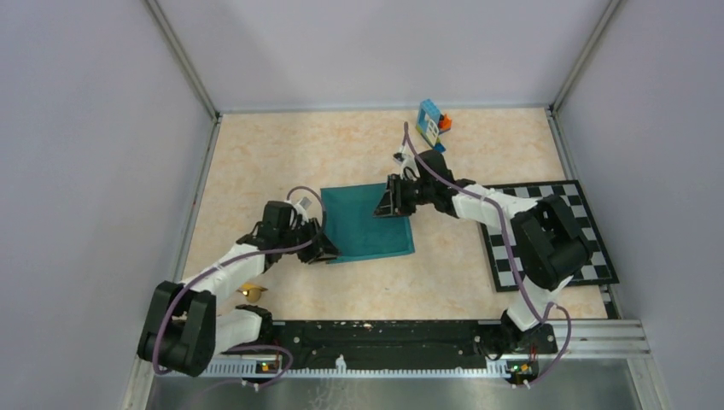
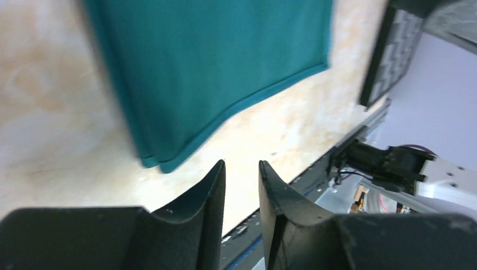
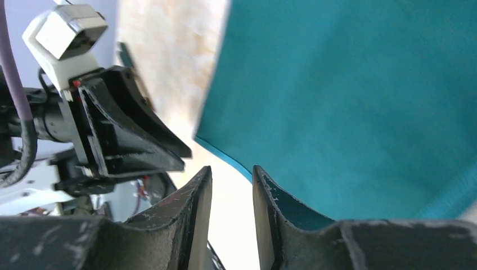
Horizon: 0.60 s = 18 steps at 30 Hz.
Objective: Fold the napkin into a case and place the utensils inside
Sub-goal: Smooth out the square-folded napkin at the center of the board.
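Note:
The teal-green napkin (image 1: 367, 224) lies folded into a rectangle on the table, its layered edges showing at the near left corner (image 2: 160, 160). My left gripper (image 1: 328, 251) hovers just off that corner, open with a narrow gap and nothing between its fingers (image 2: 242, 169). My right gripper (image 1: 386, 205) sits over the napkin's far right part, also open and holding nothing (image 3: 232, 171); the cloth (image 3: 360, 95) spreads beside one finger. A small golden utensil (image 1: 250, 291) lies by the left arm, partly hidden.
Blue-orange toy blocks (image 1: 433, 125) stand at the back. The black-and-white checkerboard mat (image 1: 555, 235) lies to the right, under the right arm. A black rail (image 1: 384, 335) runs along the near edge. Grey walls enclose the table on three sides.

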Each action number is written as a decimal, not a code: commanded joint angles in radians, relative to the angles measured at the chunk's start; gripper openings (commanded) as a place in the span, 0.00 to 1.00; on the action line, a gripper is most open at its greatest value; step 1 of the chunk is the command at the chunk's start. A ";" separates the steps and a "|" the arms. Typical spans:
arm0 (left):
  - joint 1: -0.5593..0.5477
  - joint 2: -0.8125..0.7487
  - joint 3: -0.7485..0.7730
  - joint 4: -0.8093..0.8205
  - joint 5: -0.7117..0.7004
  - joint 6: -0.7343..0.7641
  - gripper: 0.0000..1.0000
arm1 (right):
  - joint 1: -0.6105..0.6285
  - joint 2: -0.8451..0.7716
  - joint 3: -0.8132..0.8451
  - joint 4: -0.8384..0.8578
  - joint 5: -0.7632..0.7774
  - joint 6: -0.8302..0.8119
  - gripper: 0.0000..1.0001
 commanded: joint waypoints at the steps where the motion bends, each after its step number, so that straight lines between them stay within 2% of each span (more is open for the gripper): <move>1: 0.002 -0.061 0.122 -0.029 0.070 0.015 0.31 | 0.041 0.094 0.088 0.217 -0.084 0.129 0.33; 6: 0.009 0.065 0.192 -0.020 0.049 0.045 0.13 | 0.086 0.249 0.167 0.386 -0.118 0.237 0.33; 10: 0.018 0.146 0.176 -0.004 -0.004 0.077 0.08 | 0.118 0.354 0.212 0.516 -0.152 0.325 0.38; 12: 0.026 0.160 0.144 0.012 -0.035 0.089 0.05 | 0.138 0.395 0.242 0.536 -0.162 0.341 0.50; 14: 0.034 0.164 0.108 0.041 -0.033 0.084 0.04 | 0.158 0.423 0.271 0.536 -0.154 0.344 0.59; 18: 0.034 0.158 0.046 0.069 -0.057 0.067 0.03 | 0.188 0.469 0.303 0.551 -0.139 0.360 0.63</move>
